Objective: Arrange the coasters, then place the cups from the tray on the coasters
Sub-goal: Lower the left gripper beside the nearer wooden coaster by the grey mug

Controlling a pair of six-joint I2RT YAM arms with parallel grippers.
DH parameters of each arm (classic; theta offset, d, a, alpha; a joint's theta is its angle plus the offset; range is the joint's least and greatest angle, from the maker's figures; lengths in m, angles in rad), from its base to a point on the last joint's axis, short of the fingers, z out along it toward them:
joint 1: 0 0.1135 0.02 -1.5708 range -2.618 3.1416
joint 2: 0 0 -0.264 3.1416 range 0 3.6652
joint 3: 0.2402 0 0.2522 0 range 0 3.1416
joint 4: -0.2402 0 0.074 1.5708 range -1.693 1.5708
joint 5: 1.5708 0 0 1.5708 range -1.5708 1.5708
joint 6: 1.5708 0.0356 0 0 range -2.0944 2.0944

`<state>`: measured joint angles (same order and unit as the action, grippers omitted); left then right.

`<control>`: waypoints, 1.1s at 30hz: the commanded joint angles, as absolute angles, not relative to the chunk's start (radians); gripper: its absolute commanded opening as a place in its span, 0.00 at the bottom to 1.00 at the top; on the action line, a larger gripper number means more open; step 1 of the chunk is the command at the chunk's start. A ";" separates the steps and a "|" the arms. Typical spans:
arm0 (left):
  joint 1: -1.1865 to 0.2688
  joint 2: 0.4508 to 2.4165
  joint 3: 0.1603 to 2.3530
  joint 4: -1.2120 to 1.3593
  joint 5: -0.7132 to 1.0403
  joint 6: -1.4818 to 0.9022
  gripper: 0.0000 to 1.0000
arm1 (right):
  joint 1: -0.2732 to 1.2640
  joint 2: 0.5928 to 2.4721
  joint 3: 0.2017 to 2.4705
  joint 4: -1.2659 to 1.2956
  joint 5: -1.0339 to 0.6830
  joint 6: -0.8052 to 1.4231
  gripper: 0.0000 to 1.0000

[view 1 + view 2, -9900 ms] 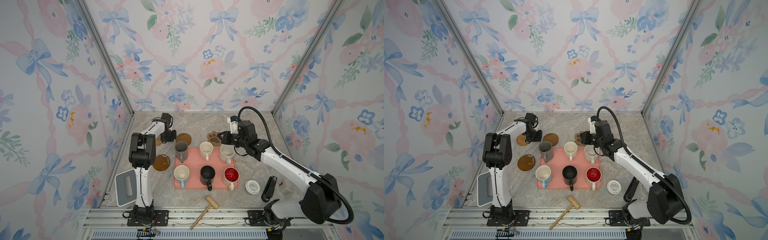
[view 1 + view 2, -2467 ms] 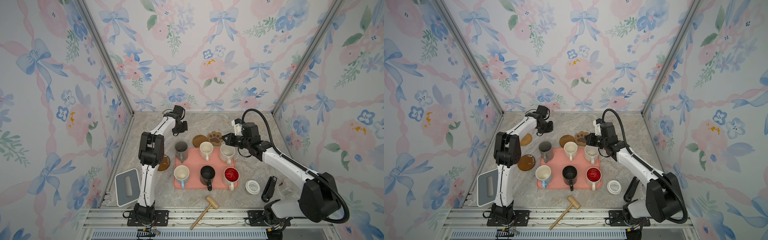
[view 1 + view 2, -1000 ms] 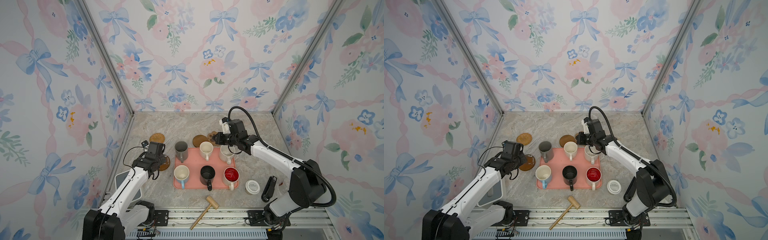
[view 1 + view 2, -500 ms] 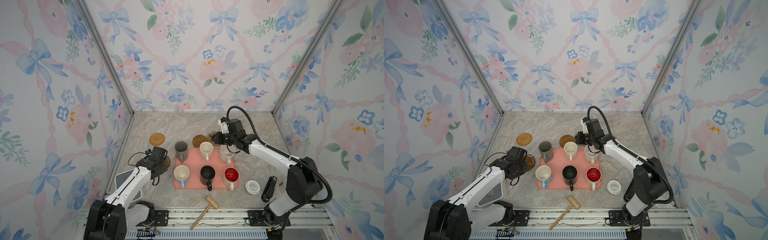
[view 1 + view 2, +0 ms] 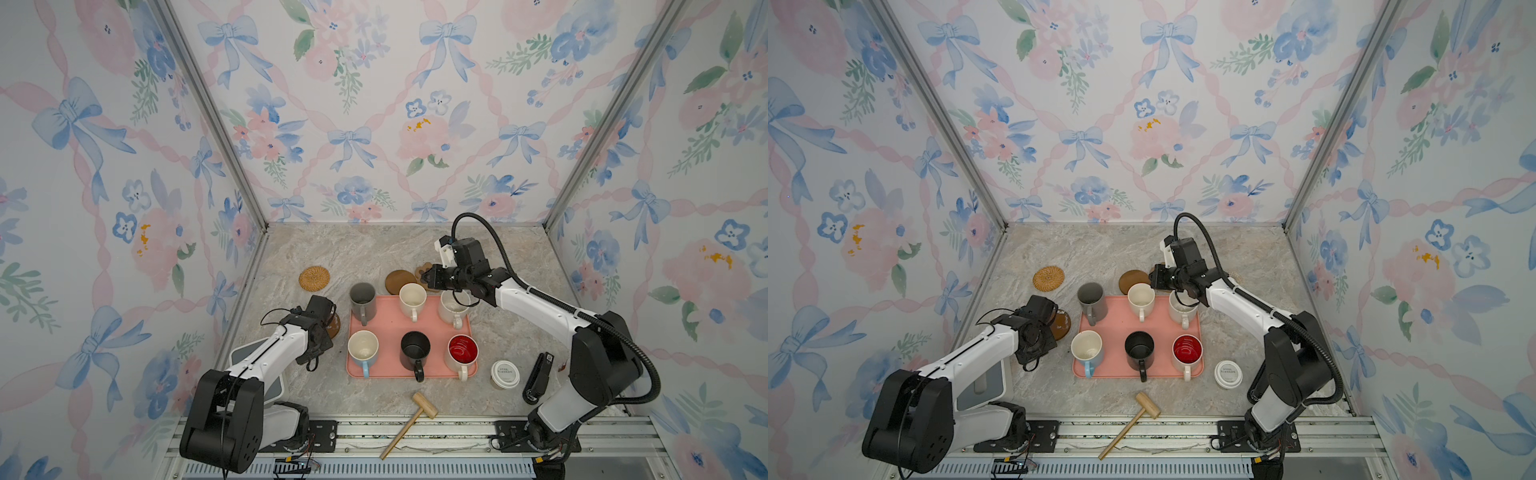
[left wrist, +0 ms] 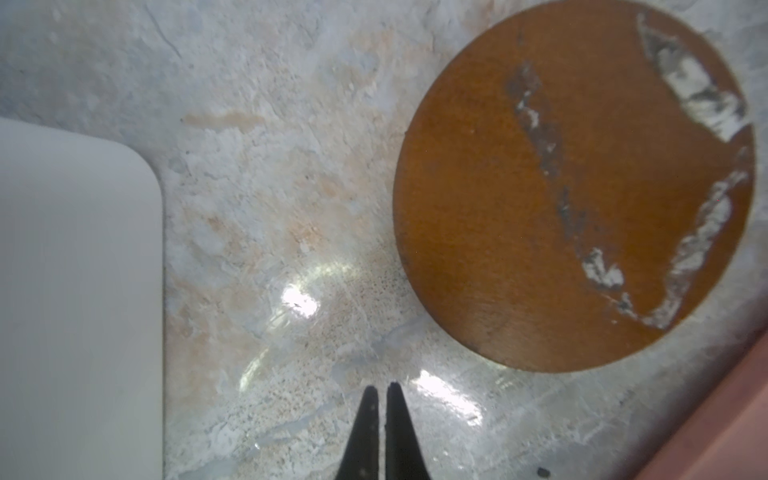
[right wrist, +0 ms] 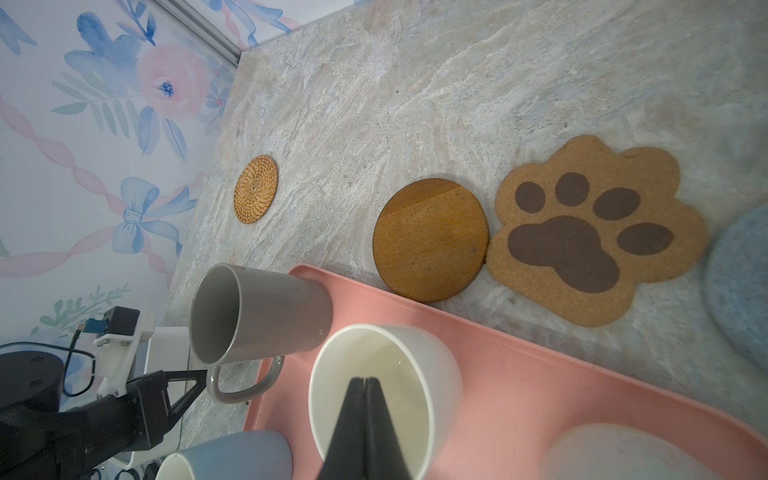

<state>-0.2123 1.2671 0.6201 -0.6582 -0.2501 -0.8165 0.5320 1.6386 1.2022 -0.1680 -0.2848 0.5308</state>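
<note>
The pink tray point(image 5: 390, 328) holds six cups: grey point(image 5: 363, 297), cream point(image 5: 412, 297), speckled white point(image 5: 453, 305), white with light blue point(image 5: 363, 349), black point(image 5: 414, 349) and red-lined point(image 5: 462, 349). Behind it lie coasters: tan rattan point(image 5: 314, 278), brown wood point(image 5: 398, 281), a paw point(image 7: 582, 232) and a grey-blue one point(image 7: 739, 291). My right gripper point(image 7: 365, 379) is shut and empty above the cream cup point(image 7: 386, 382). My left gripper point(image 6: 381, 388) is shut and empty over bare marble, beside the second wooden coaster point(image 6: 573, 187) left of the tray.
A white flat device point(image 5: 249, 361) lies under my left arm by the left wall. In front of the tray is a wooden mallet point(image 5: 411, 415); to the tray's right are a white-lidded paper cup point(image 5: 505, 374) and a black stapler-like object point(image 5: 540, 376). Papered walls close three sides.
My left arm has moved toward the front and a little left, beside the wooden coaster. The right gripper has edged slightly left behind the tray. Both stay shut.
</note>
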 commanded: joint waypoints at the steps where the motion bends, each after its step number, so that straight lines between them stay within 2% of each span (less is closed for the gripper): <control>1: -0.189 1.273 0.611 -0.640 -0.265 -0.831 0.00 | 0.526 1.649 1.230 -0.163 -0.299 0.514 0.00; 24: -0.130 1.376 0.621 -0.515 -0.213 -0.798 0.00 | 0.518 1.649 1.226 -0.158 -0.308 0.522 0.00; 33: -0.129 1.428 0.627 -0.416 -0.128 -0.822 0.00 | 0.518 1.644 1.222 -0.161 -0.304 0.519 0.00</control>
